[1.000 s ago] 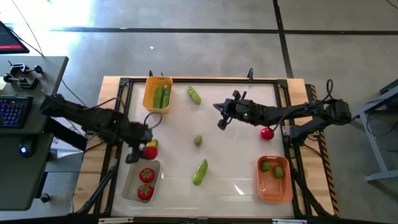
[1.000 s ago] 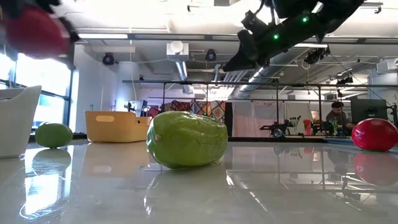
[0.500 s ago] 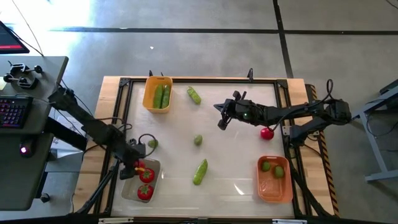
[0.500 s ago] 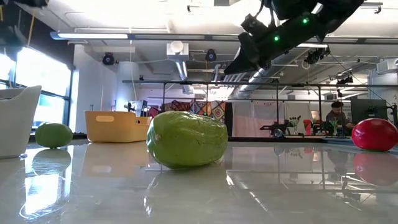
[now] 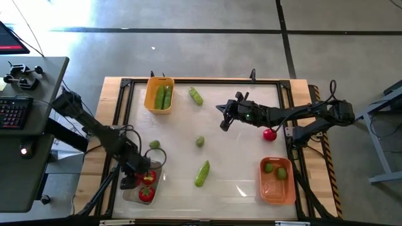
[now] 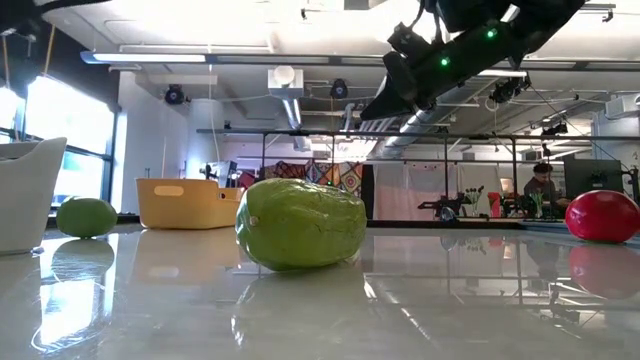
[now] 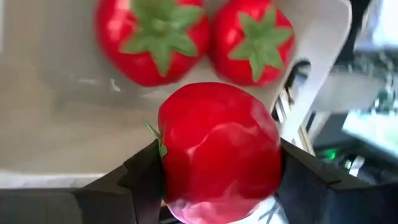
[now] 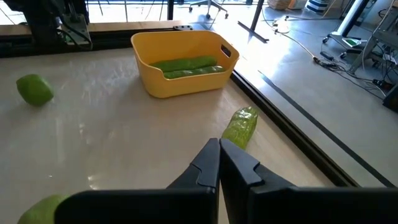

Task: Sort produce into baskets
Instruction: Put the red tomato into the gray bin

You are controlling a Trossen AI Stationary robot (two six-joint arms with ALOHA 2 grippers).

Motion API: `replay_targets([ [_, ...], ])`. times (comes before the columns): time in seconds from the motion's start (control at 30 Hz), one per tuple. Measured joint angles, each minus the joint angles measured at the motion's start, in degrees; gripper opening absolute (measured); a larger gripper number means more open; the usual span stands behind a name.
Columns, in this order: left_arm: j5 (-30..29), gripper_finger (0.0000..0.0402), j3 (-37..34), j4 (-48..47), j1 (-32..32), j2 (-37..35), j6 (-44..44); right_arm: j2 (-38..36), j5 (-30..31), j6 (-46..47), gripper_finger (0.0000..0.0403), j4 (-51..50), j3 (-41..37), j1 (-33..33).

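My left gripper (image 5: 135, 176) is low over the clear basket (image 5: 156, 168) at the table's near left, shut on a red tomato (image 7: 217, 149). Two more tomatoes (image 7: 152, 37) lie on the basket's floor just beyond it. My right gripper (image 5: 223, 120) hovers shut and empty above the table's far middle; it also shows in its own wrist view (image 8: 219, 163). On the table lie a cucumber (image 5: 202, 173), a second cucumber (image 5: 196, 96), two limes (image 5: 200, 142) (image 5: 154, 145) and a tomato (image 5: 269, 134). My left gripper pinches the tomato between its two fingers (image 7: 140, 177), one on each of its opposite sides (image 7: 171, 168). The fingers come from above, pointing down into the clear basket. The tomato sits over the basket's floor, near the two tomatoes; whether it touches the floor I cannot tell.
The yellow basket (image 5: 158, 94) at the far left holds cucumbers. The darker orange basket (image 5: 277, 182) at the near right holds two limes. In the low view the near cucumber (image 6: 300, 222) lies in the middle, with a lime (image 6: 86, 216) to its left.
My left gripper has carried the tomato toward the table's near edge and down, from beside the lime at the left to a place low over the clear basket. It stays shut on the tomato. The right arm has kept still.
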Motion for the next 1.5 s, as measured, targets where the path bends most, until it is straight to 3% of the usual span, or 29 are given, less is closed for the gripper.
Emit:
replay_targets([
  [0.23, 2.45, 0.0225, -0.01, 0.64, -0.72, 4.61, 2.84, 0.02, 0.00, -0.18, 0.0000, -0.35, 0.00, 0.00],
  [0.53, 2.27, 0.0282, -0.01, 0.62, -0.19, 6.45, -1.11, 0.02, 0.00, 0.00, 0.0000, -0.93, 0.00, 0.00],
  [0.97, 8.97, 0.0286, 1.23, 0.33, 0.19, 6.39, -2.67, 0.02, 0.00, 0.00, 0.0000, -1.29, 0.00, 0.00],
  [1.1, 8.44, 0.0287, 1.23, -0.40, 1.45, 6.40, -5.20, 0.02, 0.00, 0.00, 0.0000, -1.29, 0.00, 0.00],
  [1.5, 5.90, 0.0305, 1.23, -0.28, 3.26, 6.39, -1.18, 0.02, 0.00, 0.00, 0.0000, -2.53, 0.00, 0.00],
])
